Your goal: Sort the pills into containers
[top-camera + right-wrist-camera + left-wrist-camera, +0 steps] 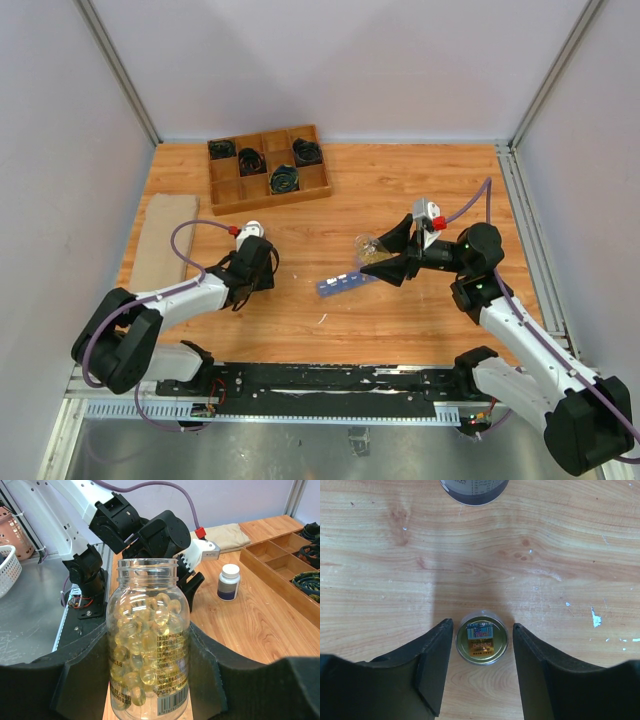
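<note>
My right gripper [386, 257] [148, 647] is shut on a clear bottle [368, 249] [147, 630] with no cap, full of yellowish-amber pills [150, 625], and holds it above the table. The blue pill-organizer strip [345, 282] lies on the table just below and left of the bottle. My left gripper [258, 270] [482, 626] is open and points down at the table. A round clear cap with a gold inside [482, 639] lies flat between its fingers, touching neither. The cap is hidden in the top view.
A dark bottle with a white cap [253, 229] [229, 582] stands just beyond the left gripper; its base shows in the left wrist view [474, 490]. A wooden grid tray [268, 185] with black coils is at the back. A folded tan cloth [160, 240] lies at the left edge.
</note>
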Robot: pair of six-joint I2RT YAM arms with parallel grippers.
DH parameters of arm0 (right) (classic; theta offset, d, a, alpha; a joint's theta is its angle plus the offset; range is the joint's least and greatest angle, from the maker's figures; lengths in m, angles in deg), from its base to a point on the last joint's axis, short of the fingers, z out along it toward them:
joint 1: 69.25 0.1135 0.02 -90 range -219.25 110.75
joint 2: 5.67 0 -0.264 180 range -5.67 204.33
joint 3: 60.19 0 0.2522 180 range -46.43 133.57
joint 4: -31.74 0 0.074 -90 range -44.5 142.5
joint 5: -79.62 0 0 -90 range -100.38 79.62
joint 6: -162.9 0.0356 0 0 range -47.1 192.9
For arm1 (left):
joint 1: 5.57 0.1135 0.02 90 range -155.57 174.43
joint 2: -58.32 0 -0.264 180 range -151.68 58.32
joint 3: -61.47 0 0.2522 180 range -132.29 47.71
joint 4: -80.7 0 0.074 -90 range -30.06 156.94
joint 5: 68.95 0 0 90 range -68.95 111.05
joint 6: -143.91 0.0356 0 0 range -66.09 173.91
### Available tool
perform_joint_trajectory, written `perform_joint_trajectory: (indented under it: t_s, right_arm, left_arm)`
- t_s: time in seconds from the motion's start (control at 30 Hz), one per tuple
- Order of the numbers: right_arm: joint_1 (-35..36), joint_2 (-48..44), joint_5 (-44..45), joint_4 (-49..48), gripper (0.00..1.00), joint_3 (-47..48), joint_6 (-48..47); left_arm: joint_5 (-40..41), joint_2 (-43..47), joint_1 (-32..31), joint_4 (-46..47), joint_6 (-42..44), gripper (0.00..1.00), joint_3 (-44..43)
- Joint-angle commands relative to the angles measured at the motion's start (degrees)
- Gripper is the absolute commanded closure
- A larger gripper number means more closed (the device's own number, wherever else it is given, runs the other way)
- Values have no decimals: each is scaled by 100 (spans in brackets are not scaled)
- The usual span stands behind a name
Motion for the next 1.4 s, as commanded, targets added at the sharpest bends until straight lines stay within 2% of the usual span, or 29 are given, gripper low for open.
perform_joint_trajectory:
  t_s: [0.0, 0.33, 0.57, 0.67, 0.77, 0.83, 0.97, 1.1, 1.2, 1.37]
  right_arm:
    - [-77, -23, -80, -186, 86, 156, 23]
    - [-103, -14, -54, -212, 86, 154, 78]
    - [-121, 13, -62, -219, 86, 153, 84]
    - [-120, 15, -93, -181, 86, 148, 11]
    - [-121, 29, -127, -7, 86, 179, -221]
    - [-121, 60, -189, 198, 87, 220, -465]
    - [-121, 101, -359, 660, 88, 340, -987]
    - [-121, 5, -300, 1570, 88, 605, -1749]
    - [-121, -83, -252, 2318, 87, 827, -2313]
    - [-121, -241, -110, 2415, 87, 798, -2558]
  left_arm:
    - [16, -35, 48, 65, 19, 44, -150]
    - [-71, -8, 48, 28, 30, 47, -135]
    - [-192, 74, 48, -43, 16, 58, -135]
    - [-508, 356, 48, -20, 28, 63, -105]
    - [-1287, 939, 48, 245, 17, 66, 95]
    - [-2082, 1503, 48, 652, -165, 67, 363]
    - [-3783, 2727, 48, 2039, -946, 67, 1007]
    - [-5048, 3133, 48, 3790, -2014, 66, 1506]
    - [-5473, 3065, 48, 4479, -2481, 66, 1452]
    - [-5819, 2942, 42, 5487, -3117, 66, 1220]
